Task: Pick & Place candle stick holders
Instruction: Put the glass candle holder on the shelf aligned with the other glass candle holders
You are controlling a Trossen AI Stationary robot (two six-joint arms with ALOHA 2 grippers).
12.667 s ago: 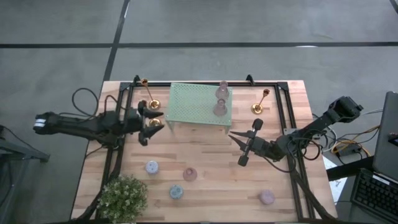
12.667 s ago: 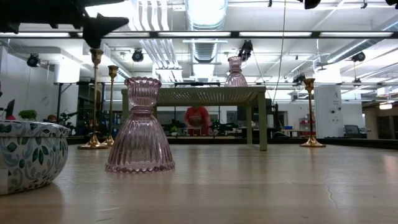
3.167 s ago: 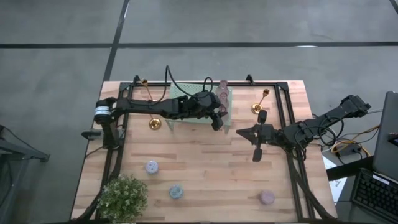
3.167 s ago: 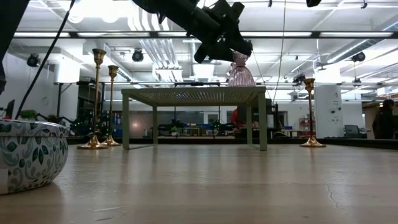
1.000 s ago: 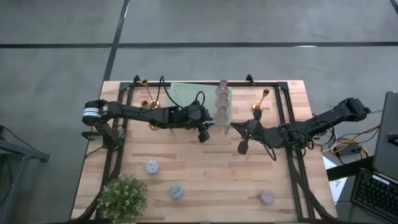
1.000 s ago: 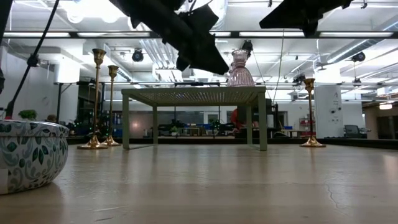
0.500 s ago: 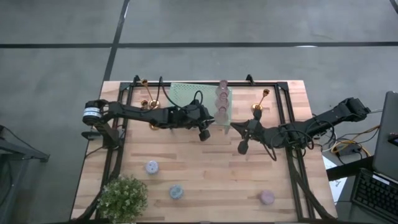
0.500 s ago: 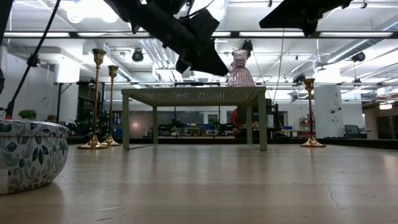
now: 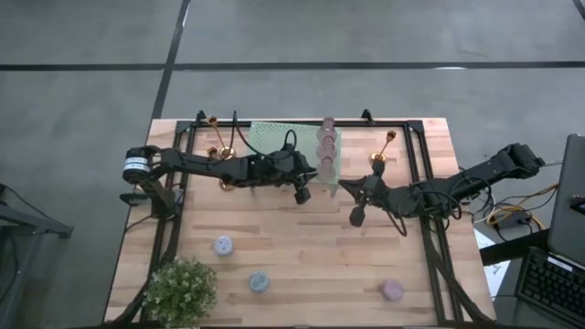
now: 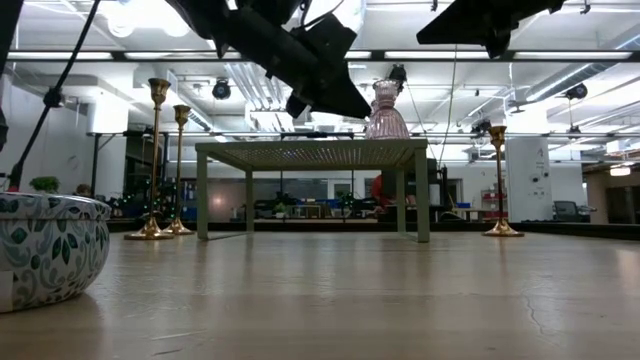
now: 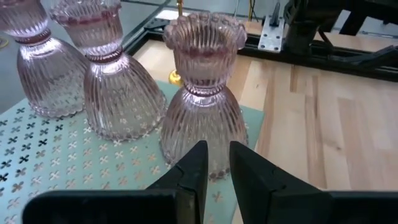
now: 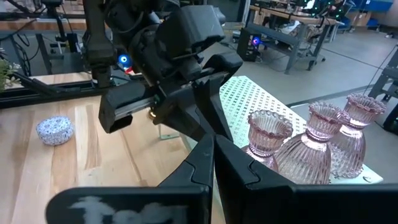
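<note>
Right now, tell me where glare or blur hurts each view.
Low view: bright ceiling lights backlight the pink holders on the rack; the bowl up close is soft. Left wrist view: the fingers blur, the glass stays crisp. High view: evenly lit.

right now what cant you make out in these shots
- High view: the three pink holders on the green rack look like mere small discs; shape unreadable.
- Low view: only one pink holder shows on the rack; the left arm blocks the space beside it.
- High view: cups near the plant, such as the blue one, are too small for detail.
- Right wrist view: the left pincer hides part of the rack.
</note>
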